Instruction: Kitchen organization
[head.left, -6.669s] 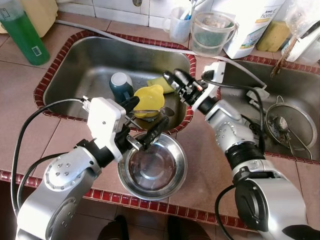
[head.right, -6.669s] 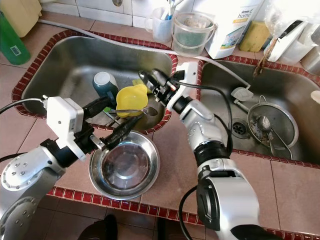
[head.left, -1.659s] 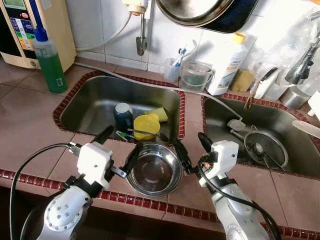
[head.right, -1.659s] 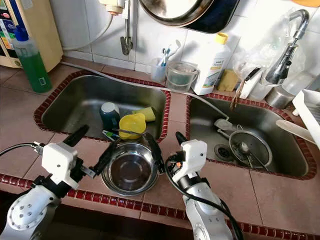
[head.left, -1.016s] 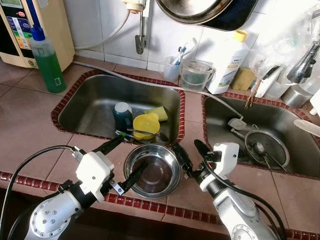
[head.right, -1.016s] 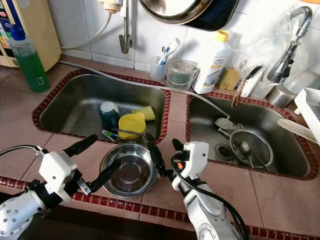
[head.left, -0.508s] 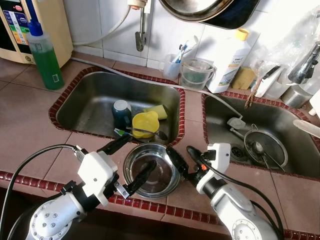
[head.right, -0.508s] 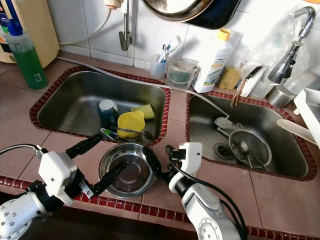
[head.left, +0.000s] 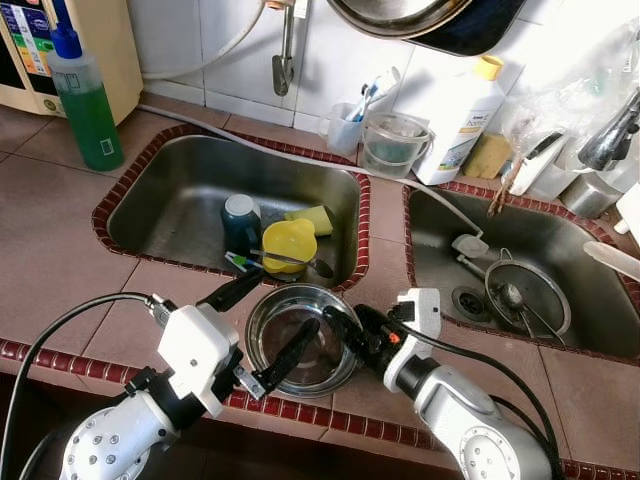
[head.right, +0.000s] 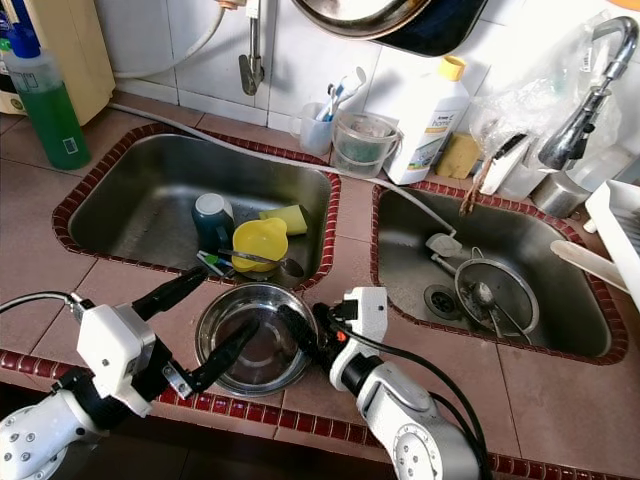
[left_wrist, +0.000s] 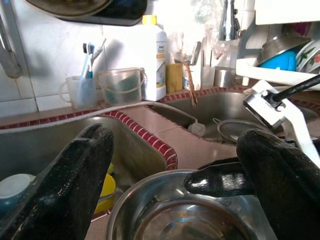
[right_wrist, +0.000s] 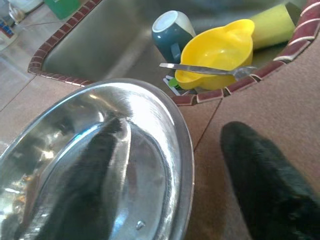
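A steel bowl (head.left: 300, 338) sits on the tiled counter just in front of the left sink. My left gripper (head.left: 265, 322) is open above the bowl's left rim, one finger outside and one finger (head.left: 292, 352) over the bowl. My right gripper (head.left: 357, 330) is open at the right rim. In the right wrist view one finger (right_wrist: 102, 165) is inside the bowl and the other (right_wrist: 262, 170) rests over the counter, with the rim (right_wrist: 186, 150) between them. Neither gripper is shut on the bowl.
The left sink (head.left: 170, 205) holds a teal mug (head.left: 240, 215), a yellow cup (head.left: 288, 243) with a spoon across it, and a sponge (head.left: 315, 218). A strainer (head.left: 525, 300) lies in the right sink. A green bottle (head.left: 85, 100), a tub (head.left: 392, 145) and a white bottle (head.left: 465, 115) line the back.
The camera has shifted a little. My right gripper has come in to the bowl's right rim, and one finger is now inside. The left gripper still hovers above the left rim.
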